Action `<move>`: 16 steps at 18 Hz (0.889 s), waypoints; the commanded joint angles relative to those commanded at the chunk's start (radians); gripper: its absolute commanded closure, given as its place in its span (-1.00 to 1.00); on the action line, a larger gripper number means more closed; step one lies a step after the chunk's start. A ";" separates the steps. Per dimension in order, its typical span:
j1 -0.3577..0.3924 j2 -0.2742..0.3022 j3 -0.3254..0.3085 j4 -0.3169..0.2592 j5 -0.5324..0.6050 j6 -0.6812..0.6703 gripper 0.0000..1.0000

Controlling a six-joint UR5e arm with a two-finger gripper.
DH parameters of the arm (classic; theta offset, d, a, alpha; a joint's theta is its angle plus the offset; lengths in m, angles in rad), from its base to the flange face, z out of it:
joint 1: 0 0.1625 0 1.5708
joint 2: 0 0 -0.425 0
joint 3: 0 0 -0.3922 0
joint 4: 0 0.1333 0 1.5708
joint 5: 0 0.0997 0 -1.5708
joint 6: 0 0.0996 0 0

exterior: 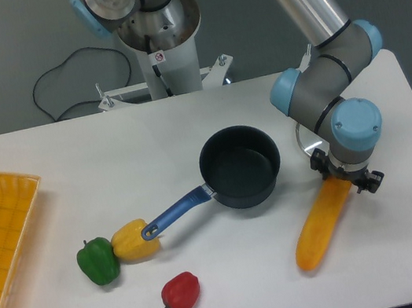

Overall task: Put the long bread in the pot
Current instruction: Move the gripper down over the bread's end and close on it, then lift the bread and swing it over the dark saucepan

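The two-finger gripper (347, 180) is sitting over (grip state cannot be told) the upper end of the smooth, rigid-looking, probably light and slippery orange-yellow long bread (321, 225), right of the dark round pot (240, 166).

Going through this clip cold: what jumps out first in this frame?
The arm's gripper sits on the upper end of the long bread, which lies diagonally at the table's right side; whether the jaws are closed is hidden by the wrist. Just left of it the dark pot stands empty near the table's middle, its blue handle reaching toward a yellow pepper, with a green pepper and a red pepper nearby.
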 joint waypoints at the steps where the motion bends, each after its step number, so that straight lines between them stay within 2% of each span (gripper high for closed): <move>1: 0.000 0.005 0.000 -0.003 0.002 0.002 0.57; 2: 0.000 0.008 0.000 -0.005 0.005 0.002 0.92; 3: 0.002 0.011 0.000 -0.008 0.005 0.002 1.00; 8: 0.002 0.055 -0.002 -0.031 -0.008 0.002 1.00; 11: -0.003 0.116 -0.003 -0.113 -0.017 0.000 1.00; 16: -0.035 0.264 -0.012 -0.317 -0.072 0.002 1.00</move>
